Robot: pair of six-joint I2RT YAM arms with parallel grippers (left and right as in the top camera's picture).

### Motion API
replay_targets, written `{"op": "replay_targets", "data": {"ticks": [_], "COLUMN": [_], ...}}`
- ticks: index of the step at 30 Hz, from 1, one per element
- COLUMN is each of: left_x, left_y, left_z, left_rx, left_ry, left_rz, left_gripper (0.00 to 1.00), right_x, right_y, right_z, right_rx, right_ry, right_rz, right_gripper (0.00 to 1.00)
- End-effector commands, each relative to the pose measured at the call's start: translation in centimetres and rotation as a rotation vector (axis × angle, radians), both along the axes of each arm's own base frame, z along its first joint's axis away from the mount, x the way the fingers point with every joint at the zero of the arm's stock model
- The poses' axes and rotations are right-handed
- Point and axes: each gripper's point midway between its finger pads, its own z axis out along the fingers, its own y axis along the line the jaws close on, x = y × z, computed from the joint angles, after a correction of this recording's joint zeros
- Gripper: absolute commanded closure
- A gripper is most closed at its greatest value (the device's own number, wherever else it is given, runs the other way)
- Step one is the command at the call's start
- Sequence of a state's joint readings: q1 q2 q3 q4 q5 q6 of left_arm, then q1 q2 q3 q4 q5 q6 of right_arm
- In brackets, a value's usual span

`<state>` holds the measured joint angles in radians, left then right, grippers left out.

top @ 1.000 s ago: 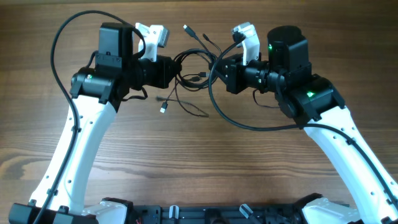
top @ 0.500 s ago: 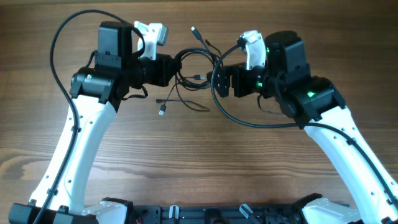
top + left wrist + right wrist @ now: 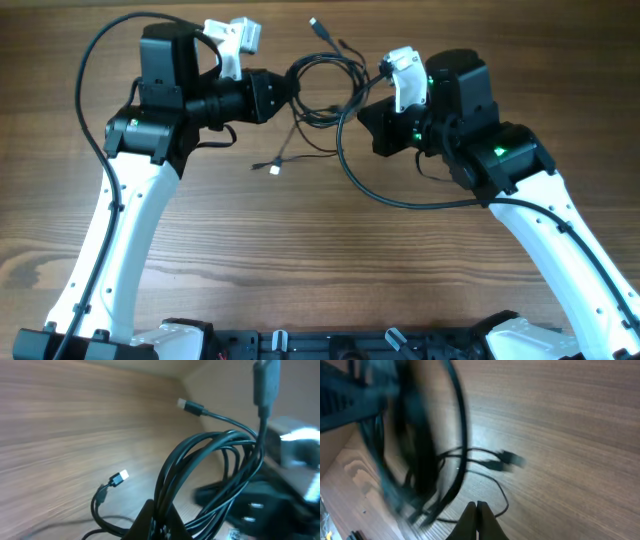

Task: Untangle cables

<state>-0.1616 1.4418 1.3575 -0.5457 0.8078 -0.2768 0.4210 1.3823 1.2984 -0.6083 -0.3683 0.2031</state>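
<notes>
The cables [image 3: 322, 82] hung as one loose coil over the far middle of the tabletop [image 3: 300, 250], between your two arms, with several thin black strands looped together. A near plug end [image 3: 273, 170] trailed out toward you and hung above the wood. A far plug end [image 3: 315, 22] poked out beyond the coil.

Your left fingers [image 3: 160, 525] were closed on the coil's left side, pinching a bunch of strands at once. In the left wrist view the loops rose from that grip, apparently off the wood. Your right fingers [image 3: 476, 517] were pressed together just right of the coil. The right wrist view showed nothing clearly between them, and the coil was only a blur to their left, so they seemed to hold nothing.

By my reading you were early in the job: the bundle was anchored on one side, but no strand had been separated. The next move called for the right fingers to open and take a single strand or a free plug end rather than the whole bunch. You would then draw it away to the right while the left held firm. The near plug end looked the easiest to single out. Mind the thick arm cable [image 3: 360, 185] looping below the right wrist, which wasn't part of the tangle.
</notes>
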Motion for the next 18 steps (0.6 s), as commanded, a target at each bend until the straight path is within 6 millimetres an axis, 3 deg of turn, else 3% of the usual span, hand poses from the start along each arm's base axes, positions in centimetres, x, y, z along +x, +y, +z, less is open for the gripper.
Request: {"op": "replay_targets", "data": {"ticks": [1, 6, 9, 12, 14, 18], "left_x": [-2.8, -3.3, -0.4, 1.1, 2.0, 1.8], "left_y": [-1.3, -0.6, 3.5, 6.9, 10.5, 12.4], "left_z": [4.1, 6.5, 6.2, 5.6, 4.1, 3.1], "left_rx": [-0.135, -0.146, -0.08, -0.04, 0.008, 0.019], "left_ry": [-0.031, -0.116, -0.109, -0.103, -0.051, 0.001], "left_rz": [-0.111, -0.09, 0.172, 0.307, 0.447, 0.495], "left_gripper": [0.96, 0.96, 0.96, 0.96, 0.96, 0.96], "right_x": [0.8, 1.4, 1.2, 0.7, 1.0, 0.5], "right_y": [0.2, 0.4, 0.6, 1.3, 1.5, 3.0], "right_z": [1.1, 2.1, 2.1, 2.4, 3.0, 4.9], "right_rx": [0.005, 0.025, 0.031, 0.036, 0.05, 0.12], "right_ry": [-0.056, -0.104, -0.1, -0.126, -0.152, -0.222], "right_rz": [0.003, 0.004, 0.019, 0.087, 0.091, 0.186], "right_gripper": [0.96, 0.96, 0.95, 0.95, 0.95, 0.95]}}
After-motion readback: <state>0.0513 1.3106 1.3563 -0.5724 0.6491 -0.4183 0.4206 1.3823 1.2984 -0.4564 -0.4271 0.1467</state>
